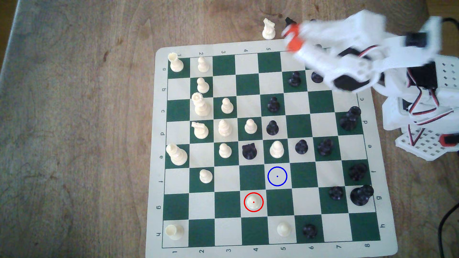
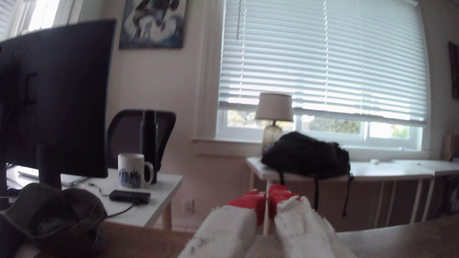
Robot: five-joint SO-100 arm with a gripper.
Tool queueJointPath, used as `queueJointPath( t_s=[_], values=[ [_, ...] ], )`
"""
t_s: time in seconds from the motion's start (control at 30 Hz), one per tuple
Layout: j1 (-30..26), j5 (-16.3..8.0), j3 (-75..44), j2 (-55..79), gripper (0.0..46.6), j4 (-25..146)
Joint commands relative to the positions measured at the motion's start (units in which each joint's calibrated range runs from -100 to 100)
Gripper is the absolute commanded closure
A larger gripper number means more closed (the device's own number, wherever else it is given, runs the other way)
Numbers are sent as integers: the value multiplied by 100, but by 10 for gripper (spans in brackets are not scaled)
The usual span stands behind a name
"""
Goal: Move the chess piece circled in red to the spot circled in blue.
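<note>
Red-tipped gripper (jaws nearly together, holding nothing) hangs over the board's far edge; pawn sits unobstructed, diagonally beside the spot.

Raised arm, jaws nearly closed, empty.

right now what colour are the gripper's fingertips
Red-orange tips on white fingers; the gripper shows them best in the wrist view.

A home office or study: a dark monitor and mug on a white desk, a lamp by the blinded window, a painting, and a chessboard on a wooden table.
</note>
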Motion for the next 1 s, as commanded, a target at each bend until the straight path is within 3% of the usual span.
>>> queueJointPath(
  t_s=[0.0,0.13,0.3,0.4,0.53,0.87,0.97],
  values=[
    [-572,-15,-1771,295,464,2664],
    [-1260,-44,-2460,830,464,3876],
    [-1542,-396,-3312,2485,464,4351],
    [-1644,-474,-3593,3207,453,4383],
    [-1894,-625,-4010,4064,362,4383],
    [-2222,-469,-4545,5923,362,4252],
    [-2254,-474,-4636,6271,335,4113]
  ],
)
